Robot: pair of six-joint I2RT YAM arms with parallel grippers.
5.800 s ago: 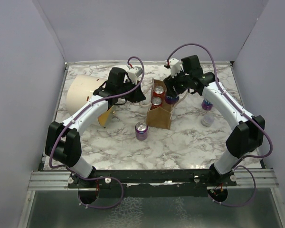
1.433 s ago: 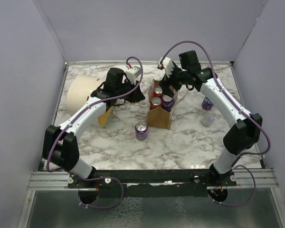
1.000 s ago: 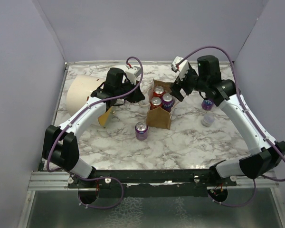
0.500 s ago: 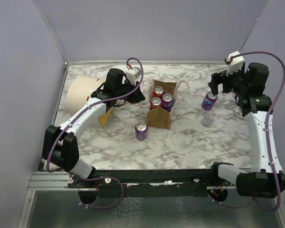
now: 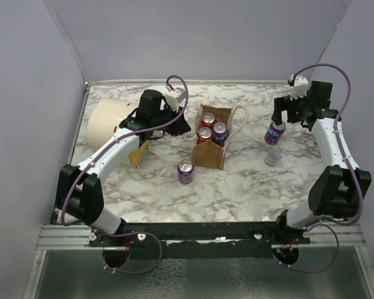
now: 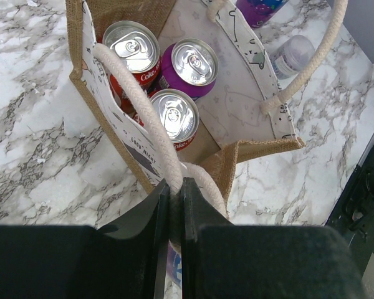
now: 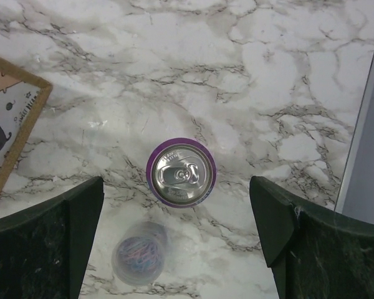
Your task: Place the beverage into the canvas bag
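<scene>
The canvas bag (image 5: 209,156) stands open mid-table with two red cans and a purple can (image 6: 189,62) upright inside. My left gripper (image 6: 172,187) is shut on the bag's near cream rope handle (image 6: 137,103), at the bag's left side (image 5: 186,129). A purple beverage can (image 7: 181,172) stands upright on the marble at the right (image 5: 273,132). My right gripper (image 7: 176,200) hovers straight above it, open wide, touching nothing. Another purple can (image 5: 186,171) stands in front of the bag.
A large cream cylinder (image 5: 109,124) with an orange disc end lies at the left, behind my left arm. A small clear jar of coloured clips (image 7: 139,254) stands just near of the right-hand can (image 5: 272,157). Grey walls close three sides.
My right gripper left a purple can in the bag, lifted away and swung right. It now hangs over the right-hand can with its jaws spread wider. The left arm held still.
</scene>
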